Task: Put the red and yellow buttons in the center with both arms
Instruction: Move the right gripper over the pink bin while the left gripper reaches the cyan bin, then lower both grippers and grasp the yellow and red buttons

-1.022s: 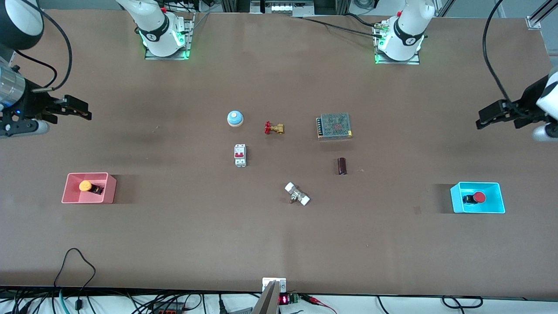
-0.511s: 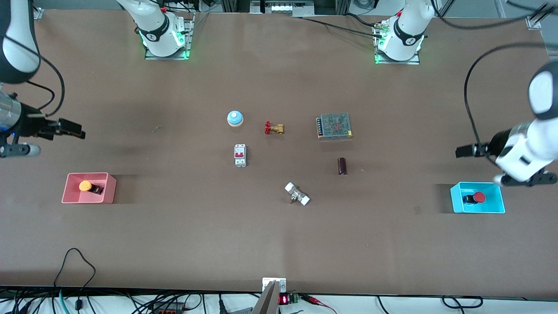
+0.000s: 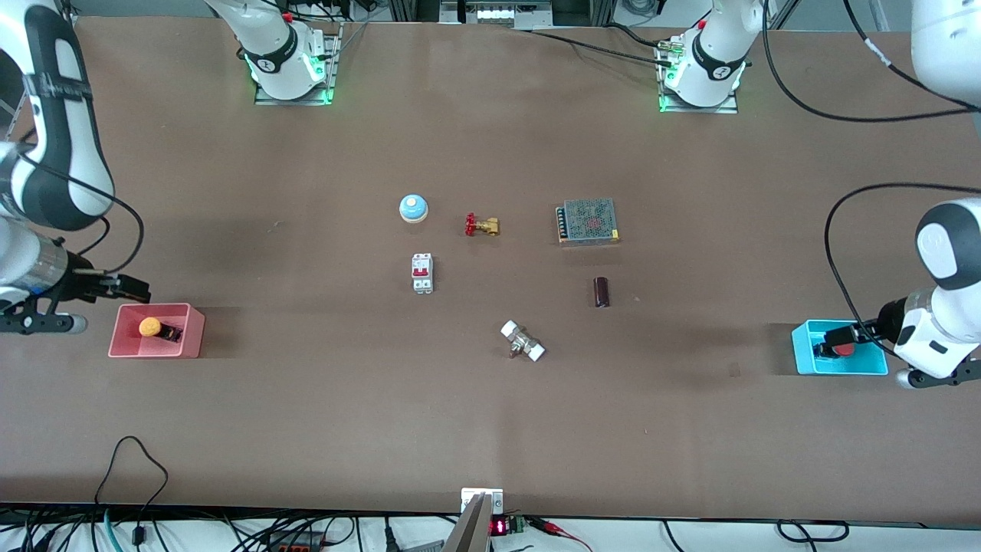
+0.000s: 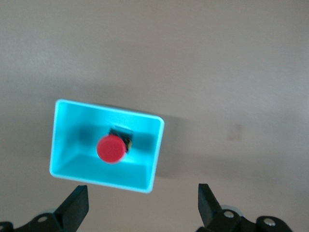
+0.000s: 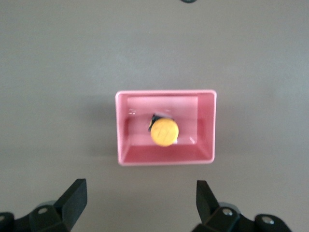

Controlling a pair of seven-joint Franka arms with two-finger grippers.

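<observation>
Red button (image 4: pixel 110 148) lies in the cyan bin (image 4: pixel 62 137) at the left arm's end of the table (image 3: pixel 490 429), cap up toward the wrist camera, black body under it. Left claw (image 4: pixel 144 205) hangs over this bin – released, both fingers (image 4: pixel 76 205) spread wide with nothing between them; in the front view its tip overlaps the bin's edge and partly covers the button.

Yellow button (image 5: pixel 164 132) lies in the pink bin (image 5: pixel 126 130) at the right arm's end. Right claw (image 5: pixel 141 199) – also released, empty – hangs just beside the pink bin, over bare table at the bin's edge farther from the front camera.

Neither button is touched. Well apart from both claws, at the table's middle: blue-and-white dome (image 3: pixel 413 208), brass valve (image 3: pixel 482 225), white circuit breaker (image 3: pixel 422 273), mesh-topped power supply (image 3: pixel 588 221), dark cylinder (image 3: pixel 602 292), small white-capped fitting (image 3: pixel 523 342).
</observation>
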